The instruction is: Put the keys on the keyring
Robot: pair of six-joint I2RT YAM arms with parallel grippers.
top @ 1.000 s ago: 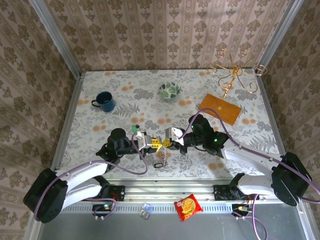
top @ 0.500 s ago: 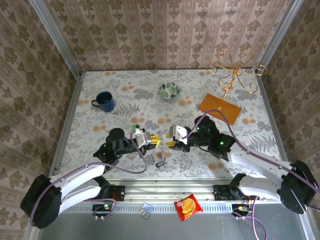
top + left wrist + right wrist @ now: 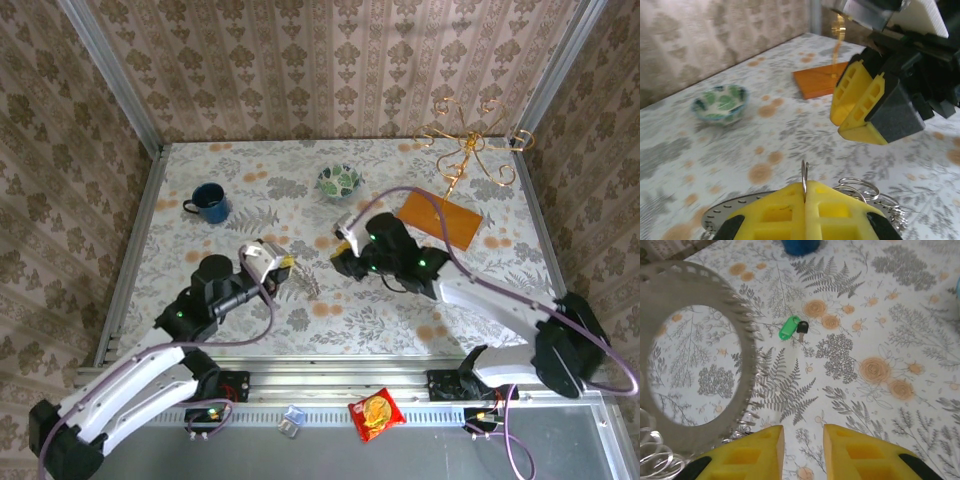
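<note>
Left gripper (image 3: 805, 192) is clamped on a thin metal ring (image 3: 804, 172) — right gripper (image 3: 803, 437) is narrowly parted, empty — the keys (image 3: 791, 329) lie on the table (image 3: 890, 305) beyond its fingertips, toward the blue mug (image 3: 800, 245).

The place was a robot test cell. Wallpapered panels (image 3: 330, 70) in metal framing (image 3: 112, 72) enclosed a floral tabletop (image 3: 280, 160). A rail (image 3: 330, 385) carried the arm bases (image 3: 455, 383).
</note>
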